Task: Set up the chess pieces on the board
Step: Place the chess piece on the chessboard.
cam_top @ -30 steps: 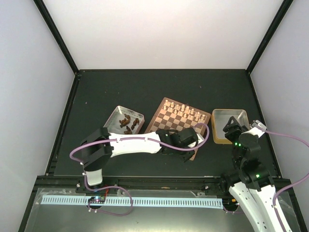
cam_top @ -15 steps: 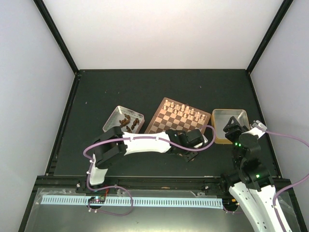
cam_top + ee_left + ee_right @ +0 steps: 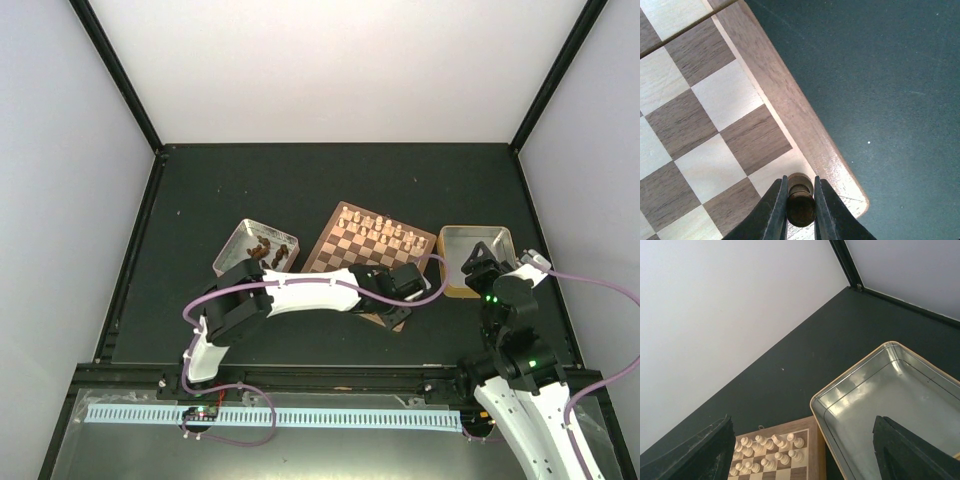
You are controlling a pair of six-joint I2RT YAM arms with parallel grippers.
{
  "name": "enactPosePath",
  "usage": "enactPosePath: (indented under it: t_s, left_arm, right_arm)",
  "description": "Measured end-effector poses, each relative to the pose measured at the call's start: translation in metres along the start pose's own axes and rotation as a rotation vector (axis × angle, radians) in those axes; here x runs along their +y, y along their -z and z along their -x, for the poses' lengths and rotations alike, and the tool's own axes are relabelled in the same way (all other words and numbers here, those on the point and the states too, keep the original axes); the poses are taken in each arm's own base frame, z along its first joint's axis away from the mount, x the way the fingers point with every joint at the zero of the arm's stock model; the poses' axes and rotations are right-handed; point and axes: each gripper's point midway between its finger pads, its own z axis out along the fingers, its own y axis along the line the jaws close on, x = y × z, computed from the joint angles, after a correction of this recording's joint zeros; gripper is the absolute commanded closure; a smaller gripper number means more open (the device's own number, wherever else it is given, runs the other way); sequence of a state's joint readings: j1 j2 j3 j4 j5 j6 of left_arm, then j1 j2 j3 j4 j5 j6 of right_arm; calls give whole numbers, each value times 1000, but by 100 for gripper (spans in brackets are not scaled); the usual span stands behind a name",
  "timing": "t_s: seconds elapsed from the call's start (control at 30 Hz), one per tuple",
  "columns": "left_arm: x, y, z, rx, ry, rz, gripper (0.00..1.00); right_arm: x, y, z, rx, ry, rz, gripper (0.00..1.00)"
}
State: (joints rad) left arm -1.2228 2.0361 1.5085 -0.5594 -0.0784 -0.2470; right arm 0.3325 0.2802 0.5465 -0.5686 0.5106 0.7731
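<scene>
Table (image 3: 200, 180): dark, walled on three sides. Board (image 3: 345, 250) is laid skewed at centre. Cream men (image 3: 385, 232) are ranked along its far rows; the near squares that can be seen are bare, presumably kept for brown. Left tray (image 3: 232, 250) with the loose brown pieces (image 3: 265, 250) is set near the board; right tray (image 3: 478, 238) is seen empty. Right fingers (image 3: 910, 455) are held spread, idle, by that tray. Left fingers (image 3: 772, 212) are pinched on one piece (image 3: 800, 202) over the near right corner square. Rim (image 3: 790, 100) lies just beside it, with open table beyond, so little drift is allowed.
</scene>
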Motion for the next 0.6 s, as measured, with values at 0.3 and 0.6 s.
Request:
enactPosePath:
  t_s: [0.3, 0.6]
  left_arm:
    - [3, -2, -2, 9, 15, 5, 70]
    - [4, -2, -4, 20, 29, -9, 54]
  right_arm:
    - [0, 0, -1, 2, -3, 0, 23]
    - [0, 0, -1, 5, -3, 4, 23]
